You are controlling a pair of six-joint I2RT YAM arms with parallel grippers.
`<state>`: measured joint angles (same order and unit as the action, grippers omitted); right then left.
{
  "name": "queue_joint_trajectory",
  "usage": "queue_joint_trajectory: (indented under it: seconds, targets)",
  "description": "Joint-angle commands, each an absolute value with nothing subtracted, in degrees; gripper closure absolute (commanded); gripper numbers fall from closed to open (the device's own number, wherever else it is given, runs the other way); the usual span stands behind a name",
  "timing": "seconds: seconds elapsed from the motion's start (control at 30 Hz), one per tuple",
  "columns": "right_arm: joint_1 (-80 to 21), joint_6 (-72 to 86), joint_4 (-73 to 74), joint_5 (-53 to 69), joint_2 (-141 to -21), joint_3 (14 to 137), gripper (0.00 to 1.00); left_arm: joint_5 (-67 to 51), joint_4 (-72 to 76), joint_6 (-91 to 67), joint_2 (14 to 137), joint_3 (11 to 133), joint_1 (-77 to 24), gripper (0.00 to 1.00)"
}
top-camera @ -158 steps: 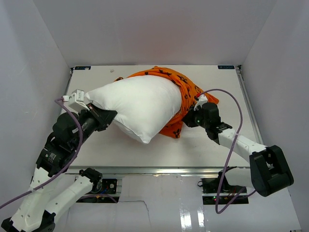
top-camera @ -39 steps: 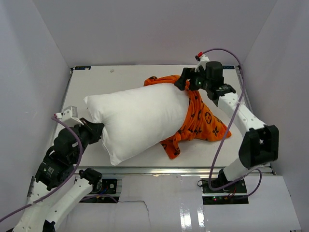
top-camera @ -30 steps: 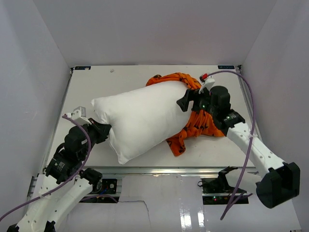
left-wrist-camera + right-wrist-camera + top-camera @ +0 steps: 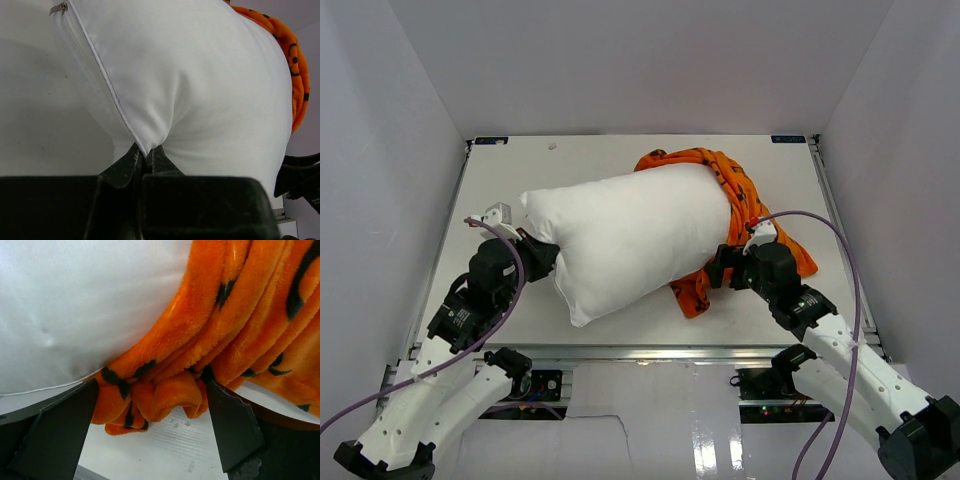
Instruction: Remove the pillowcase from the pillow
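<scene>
since a second ago the right claw (image 4: pixel 718 268) has dropped back from the far right end of the pillow (image 4: pixel 630 240) to its near right side, and the pillow has shifted a little farther up the tabletop (image 4: pixel 520 170). the right claw is spread wide, its two dark fingers (image 4: pixel 55 435) standing either side of a bunched orange fold, with nothing pinched. that fold is the near edge of the pillowcase (image 4: pixel 730 185), rumpled in soft ridges with black motifs. it lies on the tabletop just under the pillow's white edge.

the left claw (image 4: pixel 147 156) is pressed together on the seamed edge midway along the pillow's left end, a small peak of white cloth pinched between its tips. from that spot a piped seam runs up and away, and a small metal zip pull (image 4: pixel 59 7) shows at the top left of the left wrist view.

the pillow lies slantwise across the middle of the tabletop, its left end at the left claw and its right end inside the pillowcase. most of it is bare white. the orange cover is gathered round the right end only, wrapping from the far side to the near side and trailing onto the tabletop at the right.
</scene>
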<state>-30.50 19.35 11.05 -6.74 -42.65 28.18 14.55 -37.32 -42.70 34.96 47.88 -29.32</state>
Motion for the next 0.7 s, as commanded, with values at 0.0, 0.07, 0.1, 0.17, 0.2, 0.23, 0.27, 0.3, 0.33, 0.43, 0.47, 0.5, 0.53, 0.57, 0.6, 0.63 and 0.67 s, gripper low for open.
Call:
queue_joint_trajectory:
  seconds: [0.0,0.07,0.1,0.17,0.2,0.23,0.27,0.3,0.33,0.43,0.47,0.5,0.53,0.57,0.6,0.63,0.67]
  targets:
    - [-30.85,20.83,9.49,-8.61,-40.95,27.16,0.07,15.20,-34.80,-42.19,35.86,50.63,-29.18,1.00]
    - [-30.76,21.18,8.71,-8.09,-41.92,26.02,0.08,15.82,-34.80,-42.36,35.60,50.10,-29.18,1.00]
    - [-30.76,21.70,7.31,-7.91,-43.32,25.67,0.09,15.82,-34.63,-42.45,35.51,50.01,-29.18,1.00]
    - [-30.76,22.32,5.63,-7.56,-44.47,24.88,0.11,15.65,-34.45,-42.54,35.77,50.01,-29.18,1.00]
    - [-30.76,23.19,3.45,-7.38,-45.34,24.53,0.12,15.38,-34.37,-42.54,36.12,50.10,-29.27,1.00]
    - [-30.76,23.73,2.04,-7.30,-45.79,24.09,0.14,15.29,-34.19,-42.54,36.30,50.53,-29.27,1.00]
    - [-30.76,24.34,0.80,-7.12,-46.23,23.12,0.15,15.29,-34.10,-42.45,36.65,50.89,-29.18,1.00]
    - [-30.76,25.48,-2.25,-7.03,-47.27,22.77,0.19,15.55,-33.75,-42.19,37.35,51.32,-29.27,1.00]
    - [-30.67,26.27,-3.07,-7.21,-47.81,22.50,0.23,15.64,-33.75,-41.67,37.79,52.72,-29.18,1.00]
    - [-30.67,28.73,-3.69,-12.81,-49.65,22.76,0.50,17.39,-34.54,-39.65,39.81,55.27,-29.18,1.00]
    - [-30.59,29.26,-3.43,-18.23,-49.75,23.02,0.78,18.45,-35.15,-39.29,40.25,57.11,-29.18,1.00]
    - [-29.80,29.79,-2.99,-20.63,-49.75,23.11,0.92,20.63,-36.46,-39.03,40.69,58.00,-29.18,1.00]
    - [-28.92,29.79,-2.38,-22.48,-49.75,23.20,0.92,21.70,-36.91,-37.98,41.39,58.88,-29.18,1.00]
    - [-26.22,29.71,-2.03,-22.76,-49.66,23.29,0.92,22.93,-37.87,-37.45,41.74,61.06,-29.18,1.00]
    - [-24.45,29.71,-1.50,-22.85,-49.57,23.20,0.92,25.46,-38.40,-36.92,42.27,62.13,-29.27,1.00]
    - [-22.69,29.62,-1.32,-22.85,-49.48,23.03,0.92,26.79,-38.84,-36.31,43.67,63.27,-29.27,1.00]
    - [-20.59,29.53,-0.88,-22.85,-49.05,22.94,0.92,28.29,-39.98,-35.17,44.64,65.72,-29.18,1.00]
